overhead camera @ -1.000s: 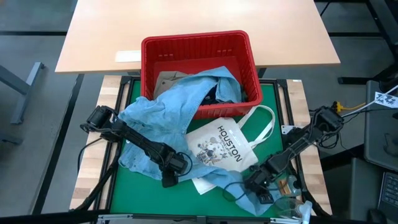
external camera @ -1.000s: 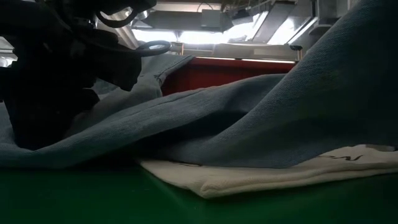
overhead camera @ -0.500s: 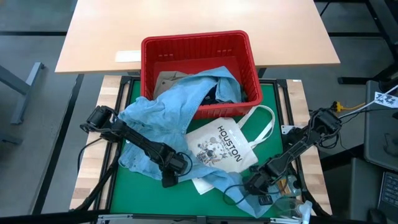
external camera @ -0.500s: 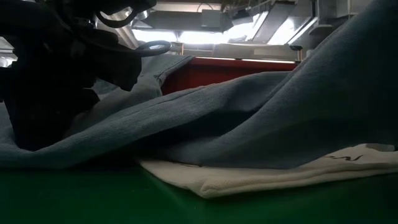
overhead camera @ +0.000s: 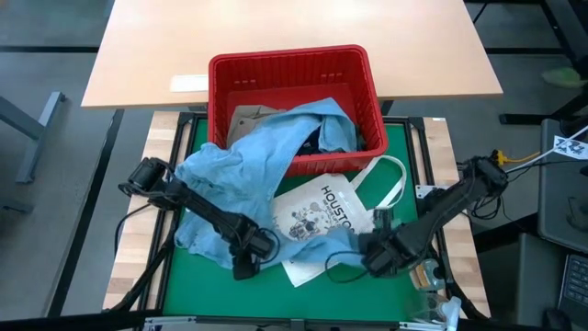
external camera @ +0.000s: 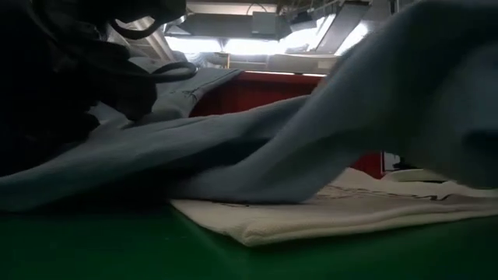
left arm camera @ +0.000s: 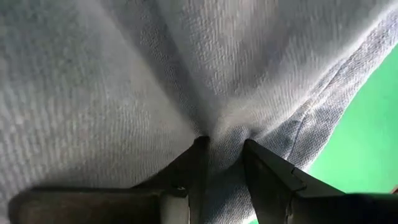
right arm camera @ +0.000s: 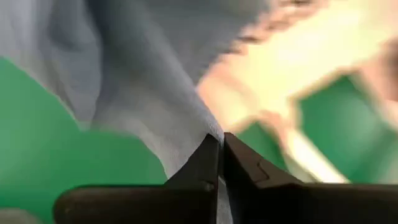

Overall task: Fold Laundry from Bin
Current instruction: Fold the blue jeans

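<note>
Between your two grippers, the denim [overhead camera: 243, 170] hangs half out of the bin [overhead camera: 276, 66], draped over its front rim onto the mat. Your left gripper [left arm camera: 222, 155] pinches a fold of it; your right gripper [right arm camera: 221, 152] is closed tight on its far edge beside the tote [overhead camera: 326, 216]. Nothing looks folded yet. Darker laundry [overhead camera: 317, 140] remains in the bin behind both.

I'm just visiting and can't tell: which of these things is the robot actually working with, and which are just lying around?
Part of the job:
light blue denim garment, pinched by left gripper and right gripper
red bin

Just lying there:
white HOUSTON tote bag
</note>
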### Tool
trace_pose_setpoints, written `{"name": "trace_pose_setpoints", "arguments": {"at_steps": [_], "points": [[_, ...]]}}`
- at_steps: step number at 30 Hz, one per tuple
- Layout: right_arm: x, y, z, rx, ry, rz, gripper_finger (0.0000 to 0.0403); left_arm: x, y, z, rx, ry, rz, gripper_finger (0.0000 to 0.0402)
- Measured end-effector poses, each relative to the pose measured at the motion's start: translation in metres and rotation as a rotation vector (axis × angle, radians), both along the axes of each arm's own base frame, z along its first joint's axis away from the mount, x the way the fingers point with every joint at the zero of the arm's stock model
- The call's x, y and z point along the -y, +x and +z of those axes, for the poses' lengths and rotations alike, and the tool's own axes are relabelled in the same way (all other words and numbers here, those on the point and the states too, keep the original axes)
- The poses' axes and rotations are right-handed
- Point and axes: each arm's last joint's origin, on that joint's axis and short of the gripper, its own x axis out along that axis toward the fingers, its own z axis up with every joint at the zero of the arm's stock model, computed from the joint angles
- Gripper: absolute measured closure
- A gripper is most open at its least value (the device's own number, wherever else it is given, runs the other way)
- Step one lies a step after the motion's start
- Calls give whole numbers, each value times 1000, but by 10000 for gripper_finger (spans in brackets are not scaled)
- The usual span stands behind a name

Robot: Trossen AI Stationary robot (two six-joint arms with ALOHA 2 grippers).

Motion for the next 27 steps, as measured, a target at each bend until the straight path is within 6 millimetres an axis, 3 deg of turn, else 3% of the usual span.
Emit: {"name": "trace_pose_setpoints", "arguments": {"at_steps": [5, 14, 20, 27], "points": [[14, -5, 30, 85, -243, -48, 396, 4, -3, 0, -16, 6, -9, 299], [33, -24, 46, 165, -178, -131, 396, 11, -15, 0, -118, -6, 28, 299], [45, -43, 44, 89, -67, -160, 399, 17, -25, 0, -191, 19, 35, 299], [45, -56, 19, -131, 50, -219, 399, 22, -27, 0, -188, 34, 58, 299]]}}
